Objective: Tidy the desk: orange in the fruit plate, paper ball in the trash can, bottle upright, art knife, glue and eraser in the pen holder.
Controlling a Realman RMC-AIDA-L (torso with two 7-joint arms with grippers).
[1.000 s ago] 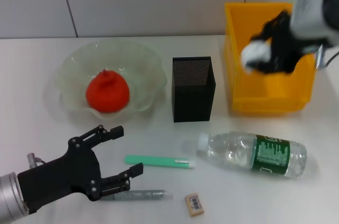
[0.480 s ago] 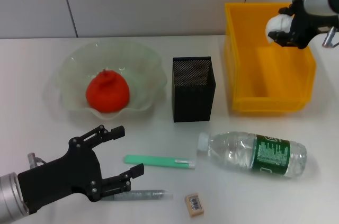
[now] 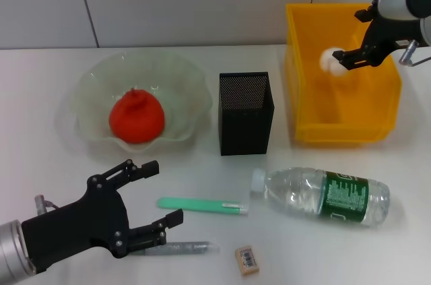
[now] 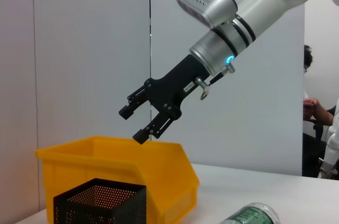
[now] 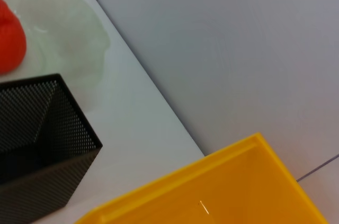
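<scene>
My right gripper hangs open over the yellow trash can. The white paper ball is just below and left of its fingers, free of them, inside the can's outline. In the left wrist view the right gripper holds nothing above the trash can. The orange lies in the pale-green fruit plate. Lying on its side at the front right is the bottle. My left gripper is open at the front left, beside the green art knife and over the grey glue. The eraser sits near the front edge. The black mesh pen holder stands mid-table.
The right wrist view shows the orange, fruit plate, pen holder and trash can from above. The wall runs close behind the plate and can. The pen holder stands close to the can.
My right gripper moved back and right over the trash can, then opened; the paper ball left its fingers and dropped lower. The left arm has not moved.
</scene>
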